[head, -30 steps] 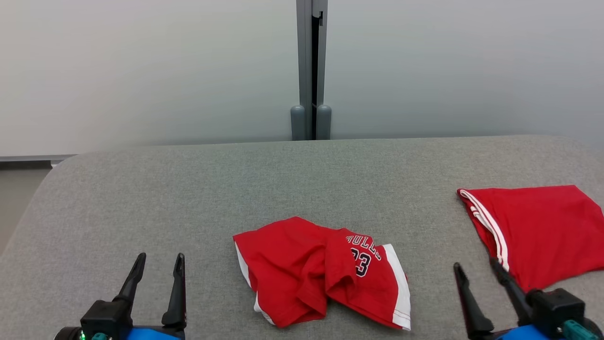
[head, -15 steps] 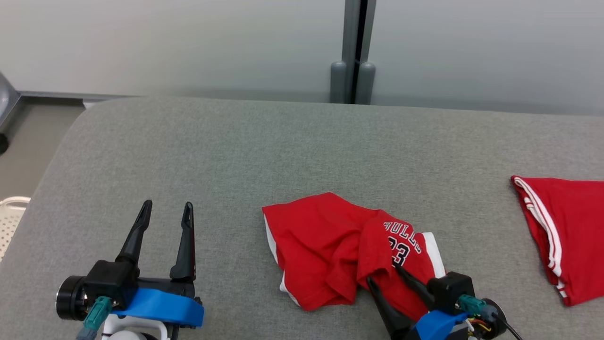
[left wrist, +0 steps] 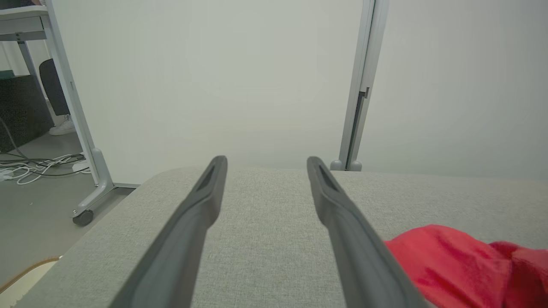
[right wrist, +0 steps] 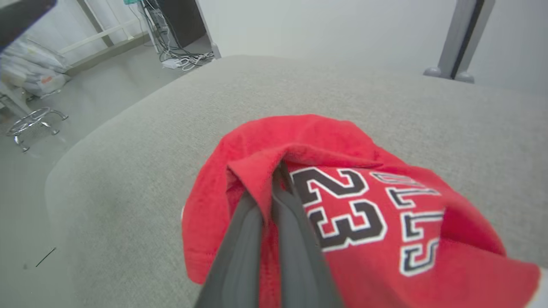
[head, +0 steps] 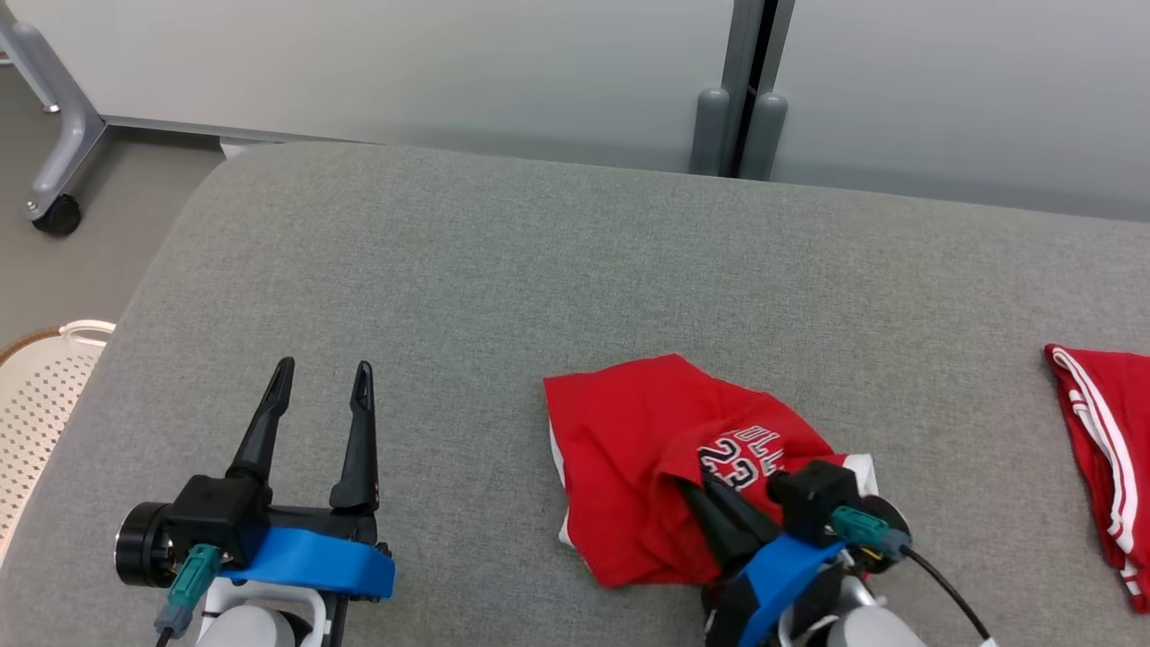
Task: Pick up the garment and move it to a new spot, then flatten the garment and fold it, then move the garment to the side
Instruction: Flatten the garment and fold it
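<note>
**Right gripper pinched on the shorts, left gripper idle**

We see a grey fabric-covered table [head: 539, 270] across most of the head view, with a pale partition wall [head: 449, 63] behind it at 12 o'clock.

The red basketball shorts [head: 629, 449] lie crumpled on the table at about 5 o'clock from its middle. One fold is raised into a ridge, and the black-and-white "23" print [right wrist: 342, 209] faces up just beside that ridge. A second red garment [head: 1101, 449] with white stripes lies flat at 3 o'clock, well apart from the shorts and cut off by the frame edge.

Our right arm comes in from 6 o'clock and leans toward 11 o'clock, its blue wrist band low over the near hem. The right gripper [right wrist: 278, 171] has its two dark fingers pressed together on the raised fold of the shorts, with red cloth between and over the tips.

Our left gripper [head: 324, 366] sits at 7 o'clock, level above bare table and pointing to 12 o'clock, its fingers spread with nothing between them. In the left wrist view the shorts show at 4 o'clock, beside the gripper.

A white perforated basket [head: 40, 395] stands off the table edge at 8 o'clock.
</note>
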### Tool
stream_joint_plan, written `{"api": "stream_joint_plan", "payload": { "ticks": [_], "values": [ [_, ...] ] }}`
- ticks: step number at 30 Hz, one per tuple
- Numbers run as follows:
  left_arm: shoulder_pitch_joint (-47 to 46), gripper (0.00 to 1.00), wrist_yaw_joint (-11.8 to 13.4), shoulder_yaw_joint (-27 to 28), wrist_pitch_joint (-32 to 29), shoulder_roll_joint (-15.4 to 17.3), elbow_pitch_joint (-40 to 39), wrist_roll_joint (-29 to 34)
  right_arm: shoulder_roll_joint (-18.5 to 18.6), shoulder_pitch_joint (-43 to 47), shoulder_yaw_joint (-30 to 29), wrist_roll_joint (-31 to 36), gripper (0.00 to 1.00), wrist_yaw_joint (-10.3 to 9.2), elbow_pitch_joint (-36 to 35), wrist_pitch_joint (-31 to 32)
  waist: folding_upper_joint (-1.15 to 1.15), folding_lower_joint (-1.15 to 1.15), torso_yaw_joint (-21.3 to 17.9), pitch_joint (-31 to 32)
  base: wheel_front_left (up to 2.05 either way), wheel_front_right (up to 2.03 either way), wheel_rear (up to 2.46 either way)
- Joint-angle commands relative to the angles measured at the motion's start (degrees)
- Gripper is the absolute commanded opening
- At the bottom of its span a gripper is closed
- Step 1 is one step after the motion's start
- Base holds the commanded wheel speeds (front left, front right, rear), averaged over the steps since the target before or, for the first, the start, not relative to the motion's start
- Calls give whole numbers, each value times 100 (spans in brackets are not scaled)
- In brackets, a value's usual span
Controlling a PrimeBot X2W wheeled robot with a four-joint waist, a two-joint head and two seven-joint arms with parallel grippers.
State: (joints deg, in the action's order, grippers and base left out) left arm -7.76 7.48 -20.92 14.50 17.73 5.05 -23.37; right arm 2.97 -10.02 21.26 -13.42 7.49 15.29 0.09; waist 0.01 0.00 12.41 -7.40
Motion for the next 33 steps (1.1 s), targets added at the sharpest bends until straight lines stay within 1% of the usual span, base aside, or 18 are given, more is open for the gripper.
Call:
{"api": "stream_joint_plan", "payload": {
  "ticks": [1, 4, 8, 10, 13, 15, 17, 24, 28, 30, 31, 33],
  "values": [
    [-38, 100, -18, 29, 33, -2, 16, 11, -9, -148, 103, -60, 0, 0, -81, -24, -1, 0, -17, 25, 0, 0, 0],
    [24, 100, 7, 52, 36, 2, 36, 9, -4, -441, 648, -234, 0, 0, -395, 61, -1, 0, -67, 80, 0, 0, 0],
    [15, 100, 35, 52, 43, -22, 45, 16, -4, -1117, 1285, -519, 0, 0, -805, -83, -1, 0, -136, 126, 0, 0, 0],
    [0, 100, 36, 46, 47, -38, 61, 18, 0, -1466, 1415, -732, 0, 0, -966, -224, -1, 0, -160, 156, 0, 0, 0],
    [-14, 100, 38, 30, 49, -60, 72, 26, 0, -1838, 1298, -936, 0, 0, -1097, -432, -1, 0, -188, 190, 0, 0, 0],
    [-22, 100, 30, 18, 53, -73, 79, 26, 4, -1886, 1021, -976, 0, 0, -1076, -514, -1, 0, -201, 202, 0, 0, 0],
    [-5, 100, 34, 22, 55, -73, 65, 16, 4, -1700, 670, -941, 0, 0, -977, -530, -1, 0, -251, 186, 0, 0, 0],
    [62, 100, 35, 29, 61, -53, 64, -15, 0, -582, -1072, -569, 0, 0, -395, -509, -1, 0, -581, 22, 0, 0, 0],
    [38, 100, 17, 5, 53, -31, 75, -9, -5, 54, -2006, -587, 0, 0, -108, -576, -1, 0, -795, -96, 0, 0, 0],
    [4, 100, 7, -21, 40, -22, 73, 1, -5, 239, -2303, -757, 0, 0, 48, -626, -1, 0, -881, -155, 0, 0, 0],
    [-11, 100, 6, -21, 37, -13, 68, 2, -7, 312, -2385, -746, 0, 0, 140, -638, -1, 0, -926, -179, 0, 0, 0],
    [-32, 100, 4, -32, 31, 2, 77, 7, -9, 382, -2436, -991, 0, 0, 299, -697, -1, 0, -1005, -213, 0, 0, 0]
  ]
}}
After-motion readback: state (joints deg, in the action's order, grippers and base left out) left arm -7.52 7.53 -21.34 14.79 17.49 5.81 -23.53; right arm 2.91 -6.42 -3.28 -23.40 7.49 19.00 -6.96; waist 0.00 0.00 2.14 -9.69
